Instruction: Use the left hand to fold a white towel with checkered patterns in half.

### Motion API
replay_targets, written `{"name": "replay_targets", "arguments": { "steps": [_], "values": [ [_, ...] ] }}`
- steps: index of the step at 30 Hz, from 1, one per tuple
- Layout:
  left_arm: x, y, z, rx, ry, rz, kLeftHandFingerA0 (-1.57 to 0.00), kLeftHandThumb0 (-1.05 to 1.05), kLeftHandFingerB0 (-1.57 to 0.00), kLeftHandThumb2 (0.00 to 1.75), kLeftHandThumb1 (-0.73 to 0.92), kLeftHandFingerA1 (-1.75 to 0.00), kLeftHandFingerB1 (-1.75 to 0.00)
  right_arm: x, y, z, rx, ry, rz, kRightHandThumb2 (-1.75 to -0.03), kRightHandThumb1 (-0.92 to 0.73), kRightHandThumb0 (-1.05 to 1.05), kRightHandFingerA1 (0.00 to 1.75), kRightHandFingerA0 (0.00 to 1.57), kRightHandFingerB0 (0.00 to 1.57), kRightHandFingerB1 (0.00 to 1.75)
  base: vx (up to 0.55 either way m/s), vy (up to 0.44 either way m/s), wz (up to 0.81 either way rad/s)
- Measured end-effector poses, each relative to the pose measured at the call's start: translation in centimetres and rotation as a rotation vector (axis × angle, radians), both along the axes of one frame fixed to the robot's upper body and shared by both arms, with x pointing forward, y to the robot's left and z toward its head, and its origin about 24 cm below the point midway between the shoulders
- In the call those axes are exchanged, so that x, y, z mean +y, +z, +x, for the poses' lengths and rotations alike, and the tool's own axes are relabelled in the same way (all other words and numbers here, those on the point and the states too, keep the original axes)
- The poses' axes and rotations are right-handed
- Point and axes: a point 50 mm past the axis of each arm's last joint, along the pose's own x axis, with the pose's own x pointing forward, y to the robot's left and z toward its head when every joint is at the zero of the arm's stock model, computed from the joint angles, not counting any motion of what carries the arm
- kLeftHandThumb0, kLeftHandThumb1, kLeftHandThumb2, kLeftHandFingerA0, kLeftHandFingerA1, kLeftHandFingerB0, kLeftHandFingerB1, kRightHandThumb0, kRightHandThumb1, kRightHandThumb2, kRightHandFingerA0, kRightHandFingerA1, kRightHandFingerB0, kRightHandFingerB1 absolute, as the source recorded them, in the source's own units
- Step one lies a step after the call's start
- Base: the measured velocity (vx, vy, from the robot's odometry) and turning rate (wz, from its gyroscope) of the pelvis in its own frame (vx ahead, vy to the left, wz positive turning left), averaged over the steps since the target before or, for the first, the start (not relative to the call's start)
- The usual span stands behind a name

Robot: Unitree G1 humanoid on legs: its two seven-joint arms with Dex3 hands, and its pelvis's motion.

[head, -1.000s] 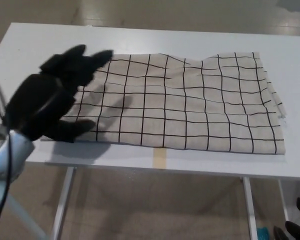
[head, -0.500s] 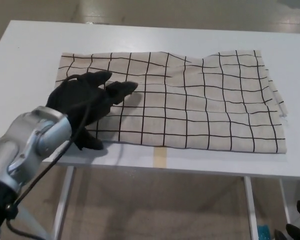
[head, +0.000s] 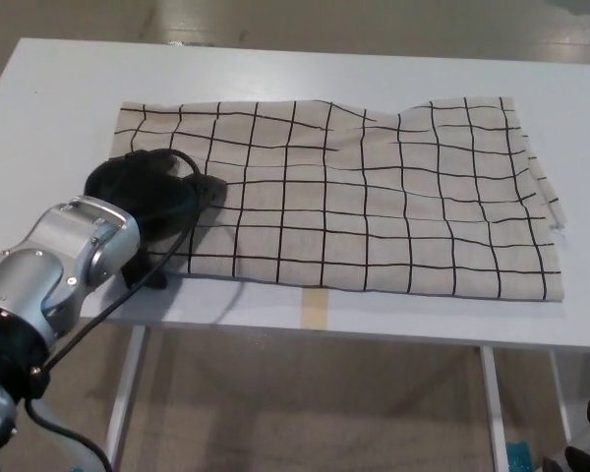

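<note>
The white checkered towel (head: pixel 344 197) is lying spread across the white table (head: pixel 69 88), filling the middle of the frame, its far right edge rumpled near the table's right side. The left hand (head: pixel 147 192) is hovering above the towel's lower left corner — black, palm down, held above the cloth at the left of the frame. Its fingers (head: pixel 208 187) are pointing right above the fabric, drawn together rather than spread, though whether they are pinching any cloth I cannot tell. The silver forearm (head: pixel 64 265) is coming in from the lower left, a black cable (head: pixel 98 315) trailing along it.
</note>
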Motion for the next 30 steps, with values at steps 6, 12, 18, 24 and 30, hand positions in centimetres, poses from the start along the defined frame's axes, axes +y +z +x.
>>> {"name": "replay_targets", "arguments": {
  "steps": [6,12,18,24,30],
  "values": [
    [0.5,-0.2,0.3,-0.021,0.017,0.010,0.00,-0.39,0.00,0.64,0.36,0.00,-0.15,0.0,0.0,-0.1,0.001,-0.003,0.000,-0.56,-0.55,-0.20,0.54,0.43,0.32,0.37,0.00,0.000,0.00],
    [-0.3,-0.9,0.3,-0.061,-0.024,0.041,0.00,-0.29,0.00,0.57,0.47,-0.12,-0.23,-0.1,-0.1,-0.2,-0.002,-0.009,0.002,-0.56,-0.55,-0.20,0.55,0.43,0.33,0.37,0.00,0.000,0.00],
    [-1.2,-1.7,0.3,-0.081,-0.044,0.045,-0.02,-0.35,-0.02,0.69,0.44,-0.17,-0.30,-0.1,-0.1,-0.3,-0.004,-0.011,0.004,-0.63,-0.54,-0.25,0.58,0.43,0.31,0.40,0.00,0.000,0.00],
    [-1.8,-3.0,0.2,-0.098,-0.035,0.029,-0.47,-0.40,-0.48,0.57,0.54,-0.36,-0.36,-0.1,-0.2,-0.4,0.001,-0.016,0.010,-0.56,-0.56,-0.20,0.56,0.44,0.33,0.38,0.00,0.000,0.00],
    [-2.4,-4.4,0.1,-0.167,-0.031,0.031,-0.69,-0.24,-0.65,0.54,0.56,-1.75,-1.60,0.0,-0.3,-0.5,0.003,-0.021,0.018,-0.56,-0.56,-0.21,0.56,0.44,0.33,0.38,0.00,0.000,0.00]
  ]
}}
